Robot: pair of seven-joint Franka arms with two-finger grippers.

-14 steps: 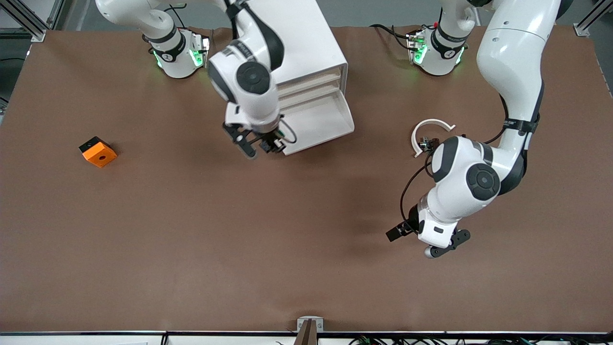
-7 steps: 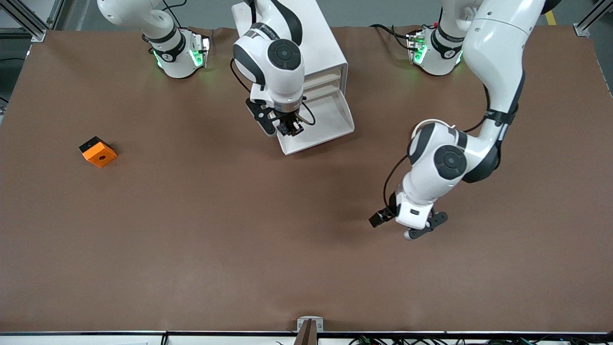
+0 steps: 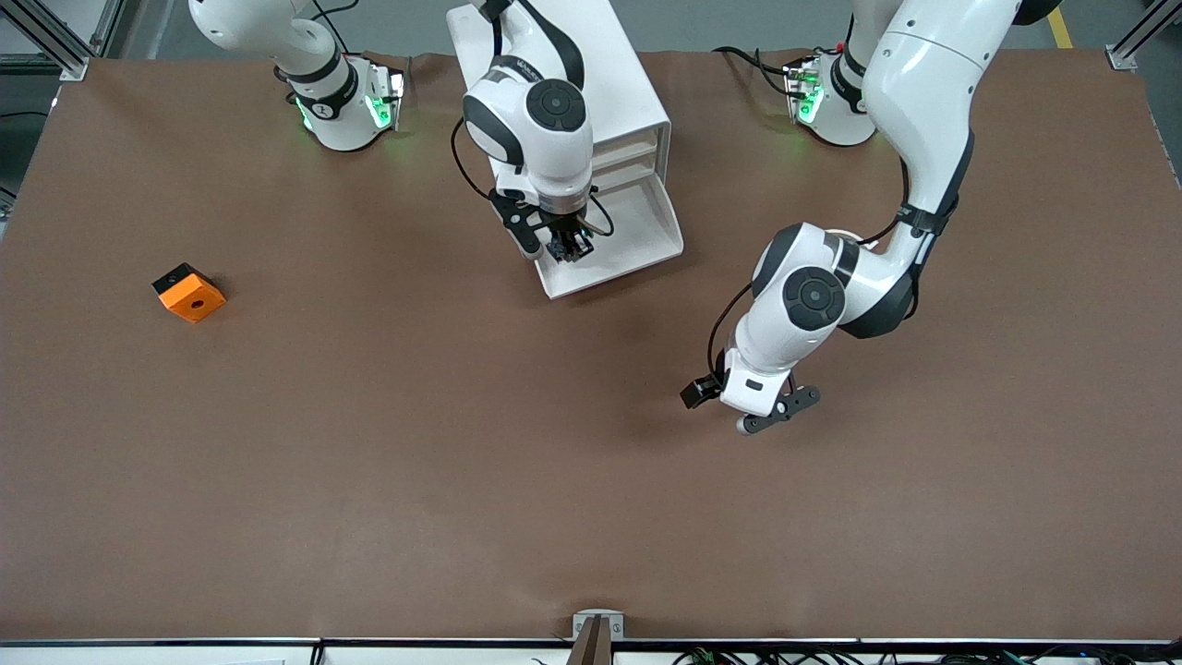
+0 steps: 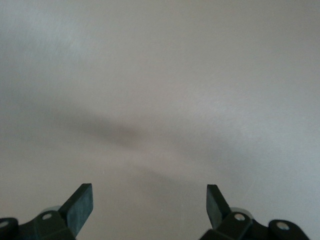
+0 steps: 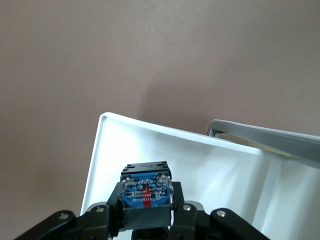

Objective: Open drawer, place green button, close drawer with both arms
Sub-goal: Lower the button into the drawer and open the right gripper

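The white cabinet point(image 3: 591, 83) stands near the right arm's base. Its bottom drawer point(image 3: 637, 235) is pulled open, and the tray shows bare white in the right wrist view point(image 5: 215, 165). My right gripper point(image 3: 565, 247) hangs over the tray's corner nearest the front camera, at the right arm's end. It is shut point(image 5: 146, 197) on the button point(image 5: 146, 186), of which I see only a black body with a blue label; the green cap is hidden. My left gripper point(image 3: 750, 406) is open and empty point(image 4: 149, 205) over bare brown table, apart from the drawer.
An orange block with a hole point(image 3: 189, 293) lies toward the right arm's end of the table. The two upper drawers point(image 3: 628, 152) are shut. The left arm's elbow covers the spot beside the cabinet toward the left arm's end.
My right gripper has carried the button from outside the drawer's front corner to over the tray. The left arm has swung toward the cabinet with its gripper still open.
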